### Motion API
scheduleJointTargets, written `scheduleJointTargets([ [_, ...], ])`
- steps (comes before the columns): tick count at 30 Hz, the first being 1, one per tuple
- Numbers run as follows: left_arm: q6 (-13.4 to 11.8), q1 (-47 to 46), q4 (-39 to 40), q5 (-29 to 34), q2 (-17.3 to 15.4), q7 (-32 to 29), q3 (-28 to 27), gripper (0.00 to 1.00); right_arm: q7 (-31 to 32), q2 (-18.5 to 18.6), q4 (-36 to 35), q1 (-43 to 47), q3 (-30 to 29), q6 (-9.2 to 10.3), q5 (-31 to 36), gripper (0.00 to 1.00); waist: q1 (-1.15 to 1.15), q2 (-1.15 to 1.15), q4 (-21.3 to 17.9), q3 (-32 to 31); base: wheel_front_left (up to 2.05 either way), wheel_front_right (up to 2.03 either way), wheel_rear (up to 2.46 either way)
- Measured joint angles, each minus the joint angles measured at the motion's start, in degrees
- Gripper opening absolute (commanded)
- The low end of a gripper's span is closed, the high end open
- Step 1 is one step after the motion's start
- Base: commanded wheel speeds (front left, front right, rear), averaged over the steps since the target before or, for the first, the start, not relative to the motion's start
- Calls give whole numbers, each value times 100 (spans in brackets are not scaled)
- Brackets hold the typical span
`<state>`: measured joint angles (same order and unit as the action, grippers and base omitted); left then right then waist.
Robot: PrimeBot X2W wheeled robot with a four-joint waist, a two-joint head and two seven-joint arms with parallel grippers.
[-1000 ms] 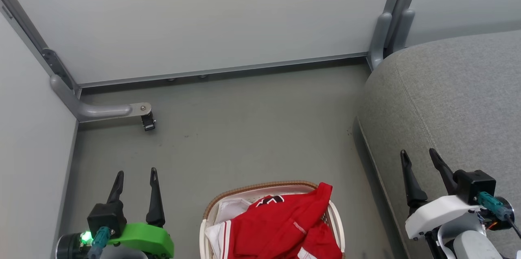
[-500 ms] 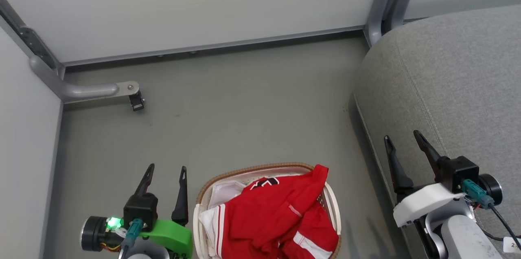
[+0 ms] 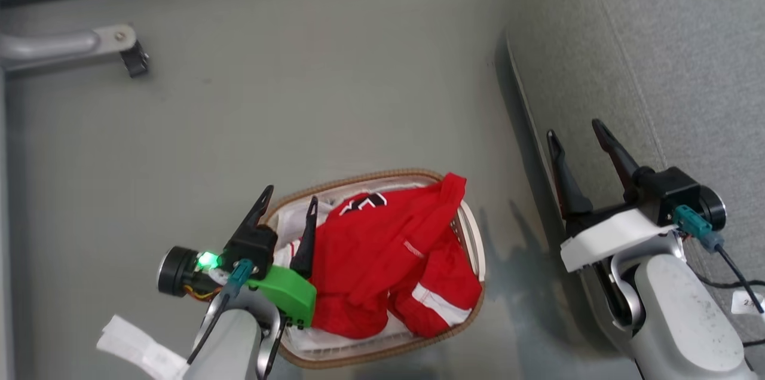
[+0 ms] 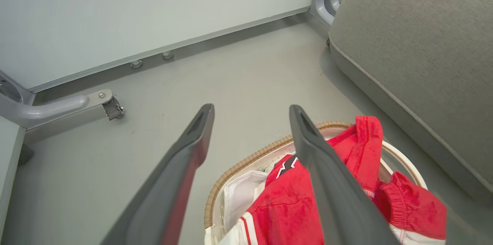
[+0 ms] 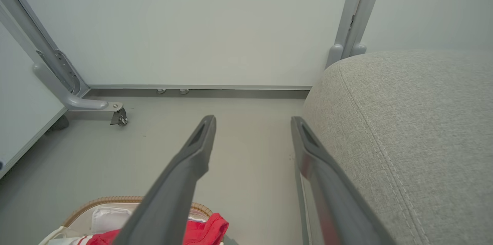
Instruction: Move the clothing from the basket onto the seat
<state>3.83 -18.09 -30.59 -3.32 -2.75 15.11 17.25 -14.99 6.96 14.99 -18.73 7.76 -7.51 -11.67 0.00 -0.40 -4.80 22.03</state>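
Note:
Red clothing [image 3: 388, 254] with white stripes and a black-and-white emblem fills the oval white basket [image 3: 472, 230] with a brown woven rim on the floor. My left gripper [image 3: 288, 196] hangs open over the basket's left rim, its fingers empty above the fabric. The wrist view shows the clothing [image 4: 285, 206] and basket [image 4: 238, 166] under that gripper [image 4: 250, 109]. The grey seat [image 3: 657, 51] rises at the right. My right gripper [image 3: 575, 129] stands open at the seat's front edge; its wrist view shows the gripper [image 5: 252, 119], the seat [image 5: 404, 129] and a corner of the clothing [image 5: 204, 229].
A grey metal frame foot with a black caster [image 3: 132, 58] sticks out at the far left. Pale wall panels and a rail [image 4: 161, 48] close off the back. A white paper tag [image 3: 134, 347] hangs by my left forearm.
The head camera has tilted down, so the whole picture slid upward. My left gripper has moved right, from beside the basket to over its left rim. The right gripper stays open by the seat.

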Motion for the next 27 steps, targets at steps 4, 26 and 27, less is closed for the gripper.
scheduleJointTargets([
  [4,97,-357,-423,29,3,1,344,100,-1,-2,-41,-235,104,0,-29,100,0,0,-102,438,0,0,0],
  [26,335,-2076,-2402,449,-151,0,1601,100,-1,-175,-223,-822,279,0,-141,100,2,0,-732,2507,0,0,0],
  [27,346,-2143,-2520,459,-158,1,1681,100,0,-187,-223,-831,290,0,-142,100,1,0,-763,2570,0,0,0],
])
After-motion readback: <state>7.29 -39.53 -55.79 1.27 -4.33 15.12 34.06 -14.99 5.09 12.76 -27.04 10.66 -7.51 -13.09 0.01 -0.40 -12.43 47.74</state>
